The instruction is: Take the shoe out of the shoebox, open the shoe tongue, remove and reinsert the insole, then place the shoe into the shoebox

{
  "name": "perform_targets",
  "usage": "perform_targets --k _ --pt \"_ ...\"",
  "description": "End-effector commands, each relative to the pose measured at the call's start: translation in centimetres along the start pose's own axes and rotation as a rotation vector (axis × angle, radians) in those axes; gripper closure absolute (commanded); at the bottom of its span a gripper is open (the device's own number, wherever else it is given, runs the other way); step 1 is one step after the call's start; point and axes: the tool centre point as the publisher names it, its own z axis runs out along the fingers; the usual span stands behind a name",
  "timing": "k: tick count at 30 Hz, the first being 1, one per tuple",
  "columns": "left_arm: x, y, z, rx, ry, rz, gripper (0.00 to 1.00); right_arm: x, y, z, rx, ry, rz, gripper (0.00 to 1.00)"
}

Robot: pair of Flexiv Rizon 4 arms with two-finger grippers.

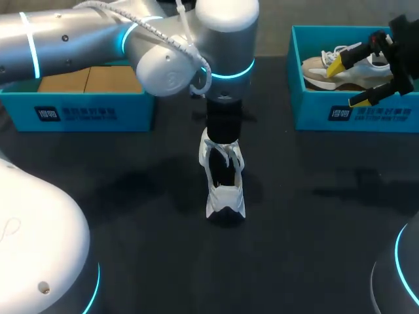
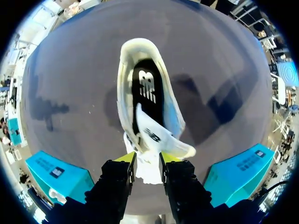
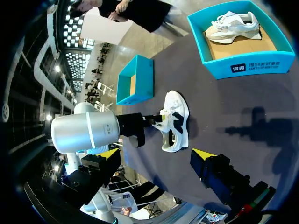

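Note:
A white shoe point(image 1: 224, 186) stands on the dark table near the middle, its black insole point(image 2: 146, 88) showing inside it. My left gripper point(image 2: 147, 161) hangs right above the shoe, shut on the white shoe tongue point(image 2: 153, 135), which is pulled back from the opening. In the head view the left arm's wrist hides that gripper. My right gripper point(image 1: 350, 82) hovers open and empty over the right-hand blue shoebox point(image 1: 314, 114). In the right wrist view the shoe point(image 3: 176, 120) lies ahead of that gripper point(image 3: 155, 153).
A second, beige and white shoe point(image 1: 327, 72) lies in the right shoebox point(image 3: 254, 67). Another blue shoebox point(image 1: 85, 111) with only a cardboard floor stands at the back left; the right wrist view shows this box point(image 3: 135, 79) beyond the shoe.

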Motion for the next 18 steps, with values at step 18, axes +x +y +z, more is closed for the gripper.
perform_targets --k 18 --pt "0.1 0.6 1.3 0.026 0.018 0.001 0.7 0.0 0.0 0.1 0.0 -0.002 0.001 0.0"
